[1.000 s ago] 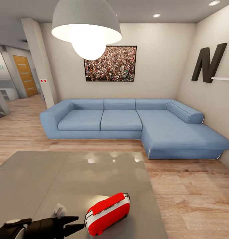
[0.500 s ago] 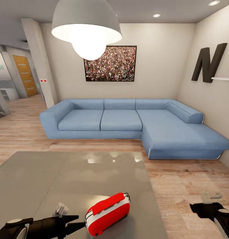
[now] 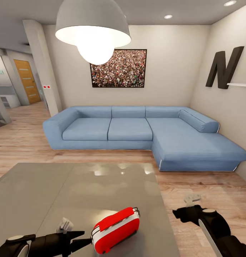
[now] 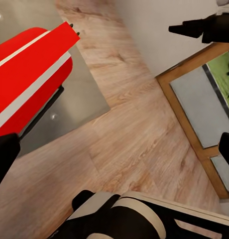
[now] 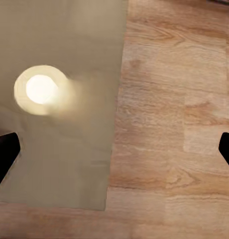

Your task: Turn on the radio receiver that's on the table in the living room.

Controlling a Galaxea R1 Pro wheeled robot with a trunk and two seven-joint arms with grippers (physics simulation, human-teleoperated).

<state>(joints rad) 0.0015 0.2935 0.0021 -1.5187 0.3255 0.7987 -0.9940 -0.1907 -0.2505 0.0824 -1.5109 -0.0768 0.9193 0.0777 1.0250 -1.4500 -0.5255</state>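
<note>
Head view: the left end effector (image 3: 78,240) lies low over the bench (image 3: 37,192) near its front edge, its two dark fingers parted and pointing at the left end of the radio receiver (image 3: 116,230), tips just beside the casing and gripping nothing. The radio sits tipped on the bench close to the front right corner, red body with a white band, its wire handle at the far end; the dial is not visible from here. In the left wrist view the radio (image 4: 25,84) fills the space beside one fingertip. Further right, the right end effector (image 3: 183,213) hangs beyond the bench's right edge above the wood floor (image 3: 208,192), fingers spread wide and empty. The step in hand looks like the approach to the switch. Next, one end effector likely needs to press or turn the radio's control.
</note>
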